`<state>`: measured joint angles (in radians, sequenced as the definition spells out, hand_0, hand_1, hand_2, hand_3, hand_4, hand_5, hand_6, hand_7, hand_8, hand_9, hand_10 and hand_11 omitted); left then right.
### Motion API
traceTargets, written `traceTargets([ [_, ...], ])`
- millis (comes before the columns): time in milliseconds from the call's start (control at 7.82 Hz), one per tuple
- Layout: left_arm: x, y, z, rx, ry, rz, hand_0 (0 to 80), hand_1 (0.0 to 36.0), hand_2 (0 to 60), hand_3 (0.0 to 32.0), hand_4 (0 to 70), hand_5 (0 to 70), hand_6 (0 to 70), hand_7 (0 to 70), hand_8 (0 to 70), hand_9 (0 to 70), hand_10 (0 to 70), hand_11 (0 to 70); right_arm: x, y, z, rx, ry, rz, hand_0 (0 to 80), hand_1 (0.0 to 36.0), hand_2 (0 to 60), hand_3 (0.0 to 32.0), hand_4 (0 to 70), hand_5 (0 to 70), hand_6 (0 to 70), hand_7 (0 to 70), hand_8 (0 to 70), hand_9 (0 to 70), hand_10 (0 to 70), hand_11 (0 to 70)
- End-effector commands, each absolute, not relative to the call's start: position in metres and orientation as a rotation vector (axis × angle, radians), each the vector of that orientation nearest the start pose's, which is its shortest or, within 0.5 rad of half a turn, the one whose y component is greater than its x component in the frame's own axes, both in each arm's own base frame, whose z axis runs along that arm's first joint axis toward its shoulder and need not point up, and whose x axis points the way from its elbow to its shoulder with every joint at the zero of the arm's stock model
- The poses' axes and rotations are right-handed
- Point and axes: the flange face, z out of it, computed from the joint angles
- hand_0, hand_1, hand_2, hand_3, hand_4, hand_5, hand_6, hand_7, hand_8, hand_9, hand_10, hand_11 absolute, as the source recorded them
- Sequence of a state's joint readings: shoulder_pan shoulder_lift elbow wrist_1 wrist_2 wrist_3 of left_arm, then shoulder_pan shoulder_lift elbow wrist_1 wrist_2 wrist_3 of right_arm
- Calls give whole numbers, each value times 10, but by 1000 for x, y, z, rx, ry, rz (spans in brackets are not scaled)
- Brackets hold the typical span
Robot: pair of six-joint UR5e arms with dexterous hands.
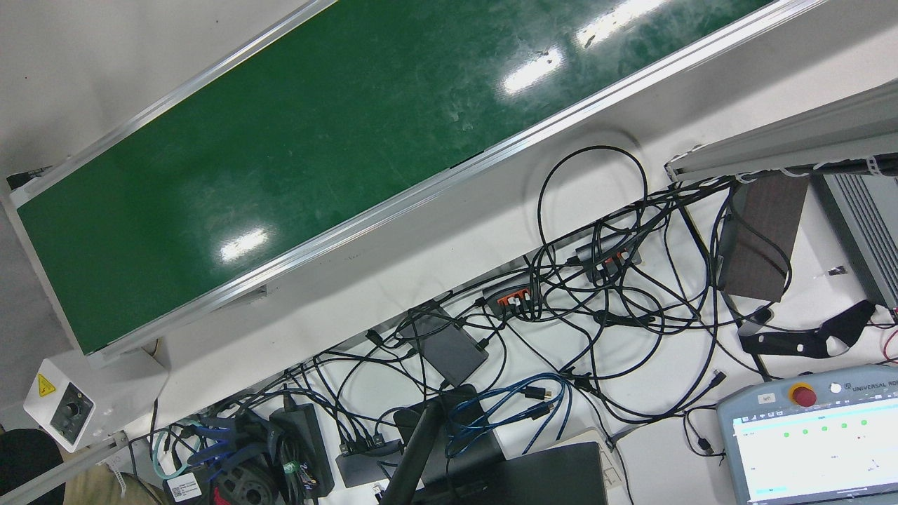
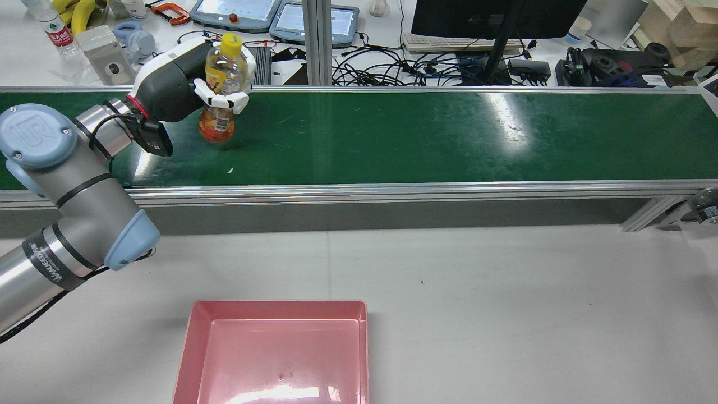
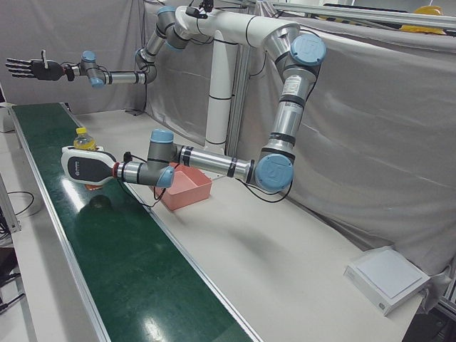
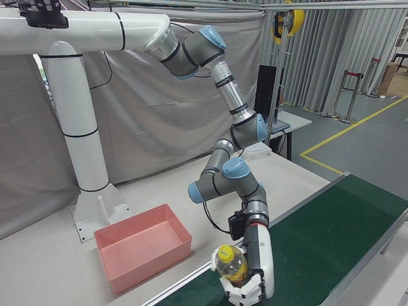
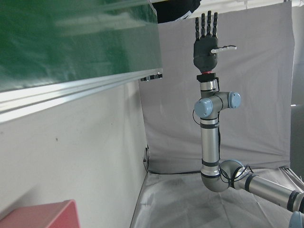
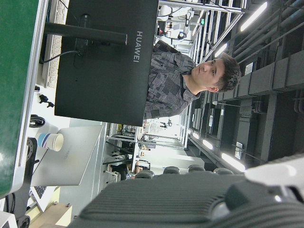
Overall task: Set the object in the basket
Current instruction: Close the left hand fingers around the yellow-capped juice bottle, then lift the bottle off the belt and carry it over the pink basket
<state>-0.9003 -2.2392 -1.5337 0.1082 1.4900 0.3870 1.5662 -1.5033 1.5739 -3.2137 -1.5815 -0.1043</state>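
Fingers (image 2: 224,100) of the left hand (image 2: 185,78) wrap the upright bottle (image 2: 223,84) over the far-left belt (image 2: 426,134); the basket (image 2: 275,350) lies nearer, slightly right. Right hand (image 3: 28,68) splayed, empty.

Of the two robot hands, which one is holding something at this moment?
The left hand, low over the green conveyor belt, is closed around the yellow-capped bottle. The right hand is raised high, fingers spread, holding nothing.

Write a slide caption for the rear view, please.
Robot's left hand grips a yellow-capped plastic drink bottle above the green conveyor belt; pink plastic basket waits nearby.
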Motion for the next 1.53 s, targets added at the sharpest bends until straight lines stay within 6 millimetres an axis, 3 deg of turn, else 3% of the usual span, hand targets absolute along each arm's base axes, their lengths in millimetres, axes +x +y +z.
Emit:
traceTargets([
  [0, 403, -598, 202, -455, 2448, -1072, 566, 133, 583, 0, 700, 700, 700, 700, 700, 700, 700, 700, 130, -520, 659, -101, 2279, -2281, 0, 0, 0, 0, 0, 0, 0, 0, 0, 0, 0, 0],
  [128, 392, -577, 178, -481, 2474, -1039, 586, 137, 556, 0, 700, 700, 700, 700, 700, 700, 700, 700, 130, -520, 659, -101, 2279, -2281, 0, 0, 0, 0, 0, 0, 0, 0, 0, 0, 0, 0],
  [256, 381, -551, 196, -501, 2470, -1031, 576, 130, 558, 0, 700, 700, 700, 700, 700, 700, 700, 700, 130, -520, 659, -101, 2279, -2281, 0, 0, 0, 0, 0, 0, 0, 0, 0, 0, 0, 0],
  [512, 384, -497, 249, -566, 2429, -1010, 579, 129, 524, 0, 700, 700, 700, 700, 700, 700, 700, 700, 130, -520, 659, -101, 2279, -2281, 0, 0, 0, 0, 0, 0, 0, 0, 0, 0, 0, 0],
  [640, 402, -471, 250, -627, 2419, -971, 583, 128, 484, 0, 700, 700, 700, 700, 700, 700, 700, 700, 130, -520, 659, -101, 2279, -2281, 0, 0, 0, 0, 0, 0, 0, 0, 0, 0, 0, 0],
  [895, 471, -389, 238, -742, 2356, -841, 582, 124, 456, 0, 700, 700, 700, 700, 700, 700, 700, 700, 130, -520, 659, -101, 2279, -2281, 0, 0, 0, 0, 0, 0, 0, 0, 0, 0, 0, 0],
  [1279, 492, -361, 248, -723, 2320, -803, 570, 103, 428, 0, 700, 700, 700, 700, 700, 700, 700, 700, 130, -520, 659, -101, 2279, -2281, 0, 0, 0, 0, 0, 0, 0, 0, 0, 0, 0, 0],
  [1407, 493, -356, 257, -724, 2315, -801, 565, 95, 383, 0, 700, 700, 700, 700, 700, 700, 700, 700, 130, -520, 659, -101, 2279, -2281, 0, 0, 0, 0, 0, 0, 0, 0, 0, 0, 0, 0],
])
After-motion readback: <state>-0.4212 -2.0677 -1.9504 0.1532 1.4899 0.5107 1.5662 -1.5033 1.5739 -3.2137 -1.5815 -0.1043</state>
